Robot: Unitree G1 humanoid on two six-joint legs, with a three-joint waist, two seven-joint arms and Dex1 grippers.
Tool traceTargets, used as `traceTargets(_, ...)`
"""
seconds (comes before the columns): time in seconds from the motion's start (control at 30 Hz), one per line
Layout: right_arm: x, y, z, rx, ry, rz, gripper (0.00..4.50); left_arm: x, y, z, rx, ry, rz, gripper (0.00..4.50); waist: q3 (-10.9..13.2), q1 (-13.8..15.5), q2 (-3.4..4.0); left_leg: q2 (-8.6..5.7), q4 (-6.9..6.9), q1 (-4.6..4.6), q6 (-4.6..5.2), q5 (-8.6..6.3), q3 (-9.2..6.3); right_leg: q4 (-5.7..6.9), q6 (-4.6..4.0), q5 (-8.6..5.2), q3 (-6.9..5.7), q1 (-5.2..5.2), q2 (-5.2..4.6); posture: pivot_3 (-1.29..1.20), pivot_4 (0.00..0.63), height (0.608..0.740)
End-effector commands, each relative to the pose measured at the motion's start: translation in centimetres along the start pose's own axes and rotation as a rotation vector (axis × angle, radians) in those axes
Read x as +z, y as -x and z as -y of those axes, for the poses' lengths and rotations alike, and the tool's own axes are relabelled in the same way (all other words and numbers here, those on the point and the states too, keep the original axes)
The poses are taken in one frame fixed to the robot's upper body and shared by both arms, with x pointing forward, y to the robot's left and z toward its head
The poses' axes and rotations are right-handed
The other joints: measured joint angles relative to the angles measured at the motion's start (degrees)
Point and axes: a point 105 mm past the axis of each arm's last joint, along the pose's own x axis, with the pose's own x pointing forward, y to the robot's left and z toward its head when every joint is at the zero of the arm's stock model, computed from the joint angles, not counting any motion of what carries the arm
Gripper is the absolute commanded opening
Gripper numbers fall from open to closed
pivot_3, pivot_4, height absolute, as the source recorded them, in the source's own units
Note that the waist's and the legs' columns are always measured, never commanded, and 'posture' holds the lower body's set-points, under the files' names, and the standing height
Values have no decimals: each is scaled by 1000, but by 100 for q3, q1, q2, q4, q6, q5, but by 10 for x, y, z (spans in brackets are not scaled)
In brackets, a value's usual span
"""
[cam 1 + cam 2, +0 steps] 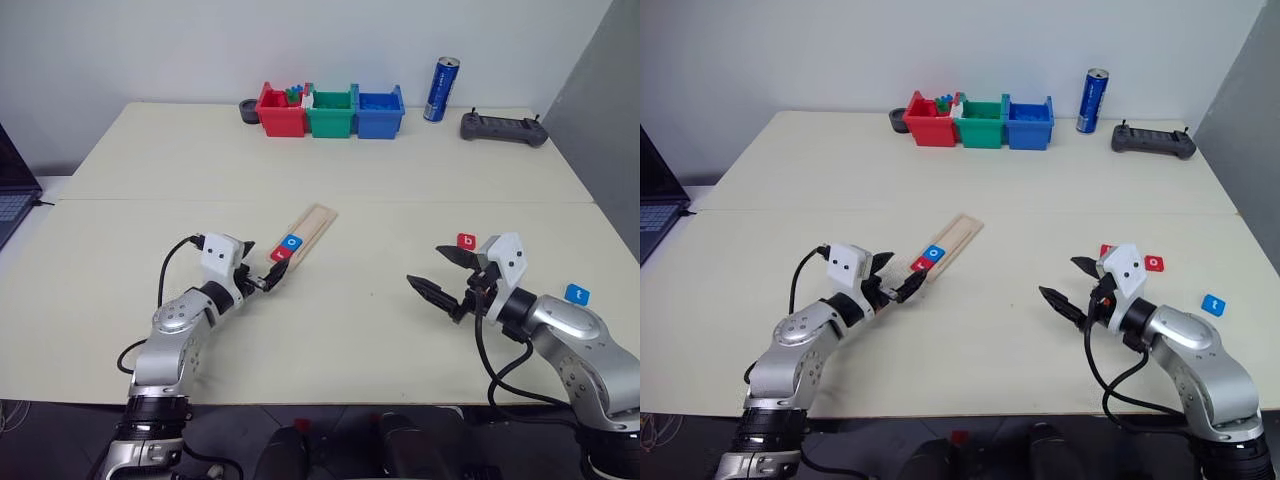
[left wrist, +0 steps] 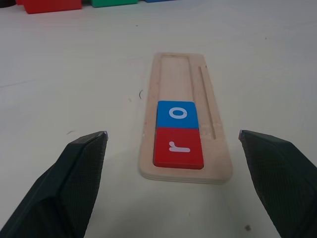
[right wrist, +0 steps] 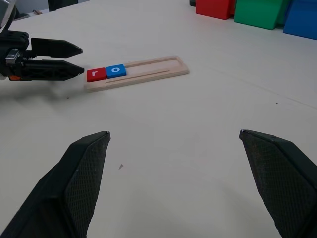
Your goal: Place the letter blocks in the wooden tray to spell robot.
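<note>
The wooden tray (image 1: 318, 222) lies slantwise on the table's middle left. At its near end sit a red letter block "r" (image 2: 178, 147) and, touching it, a blue "o" (image 2: 176, 114). My left gripper (image 1: 262, 265) is open just short of that end, its fingers (image 2: 81, 163) wider apart than the tray and holding nothing. On the right my right gripper (image 1: 438, 273) hangs open and empty above the table. Behind it lies a red "b" block (image 1: 467, 241), with another red block (image 1: 1153, 263) beside it. A blue "t" block (image 1: 577, 294) rests further right.
Red (image 1: 282, 112), green (image 1: 332, 112) and blue (image 1: 380, 112) bins line the far edge, with a blue can (image 1: 441, 89) and a dark controller (image 1: 503, 127) to their right. A laptop (image 1: 12, 190) sits at the left edge.
</note>
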Motion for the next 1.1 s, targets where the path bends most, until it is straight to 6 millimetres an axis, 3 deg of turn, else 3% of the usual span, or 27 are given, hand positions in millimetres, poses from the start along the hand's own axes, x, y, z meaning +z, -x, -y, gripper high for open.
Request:
traceTargets(0.03, 15, 3, -4, 3, 27, 56, 4468, 2, -4, 4, -29, -24, 16, 4500, 0, -1, 0, 0, 0, 0, 0, 0, 0, 0, 0, 0, 0, 0, 0, 0, 150, 740)
traceTargets(0.73, 27, 6, -4, -58, 12, 88, 4468, -20, -32, 4, -21, -27, -11, 4500, -1, 31, 1, -1, 3, 0, 0, 0, -6, 4, 0, 0, -5, 1, -1, 0, 150, 740)
traceTargets(1.1, 29, 6, -12, 23, 31, 87, 4468, -26, -46, 12, -67, -5, -21, 4500, -11, 111, 17, -5, 5, 7, 1, 1, -5, 6, 2, 1, -5, 8, -2, 0, 150, 740)
